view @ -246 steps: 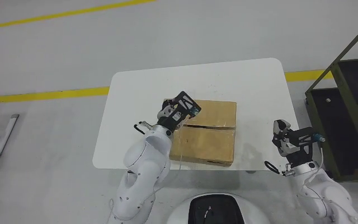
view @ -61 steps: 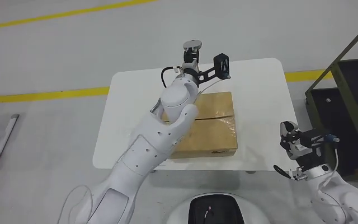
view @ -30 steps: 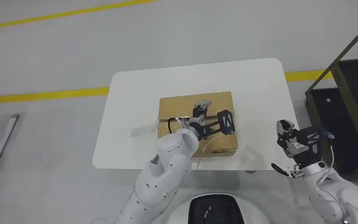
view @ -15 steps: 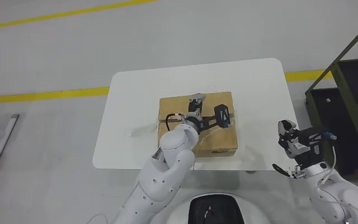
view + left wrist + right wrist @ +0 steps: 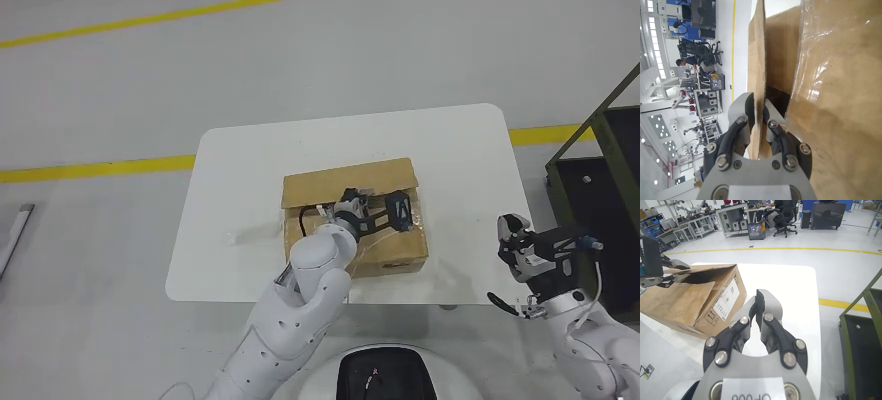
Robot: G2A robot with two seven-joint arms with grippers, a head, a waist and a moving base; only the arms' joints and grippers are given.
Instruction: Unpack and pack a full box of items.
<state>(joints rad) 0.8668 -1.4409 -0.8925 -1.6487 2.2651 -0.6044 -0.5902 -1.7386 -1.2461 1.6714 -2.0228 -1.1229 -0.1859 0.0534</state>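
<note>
Closing on the far flap [image 5: 756, 56] of the one cardboard box [image 5: 395, 255], the left claw [image 5: 759, 109] has its jaws around its edge, flap tilted up. Box sits mid table [image 5: 250, 180]. Two claws: the right claw [image 5: 758, 306] is closed, empty, off the table's near right edge, well apart from box. One white label [image 5: 726, 298] on box's right side, print unreadable.

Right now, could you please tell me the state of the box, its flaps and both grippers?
box: partly open
far flap: lifted at its edge
near flap: lying down
left gripper: jaws partly open around far flap, closing
right gripper: jaws shut, holding nothing
</note>
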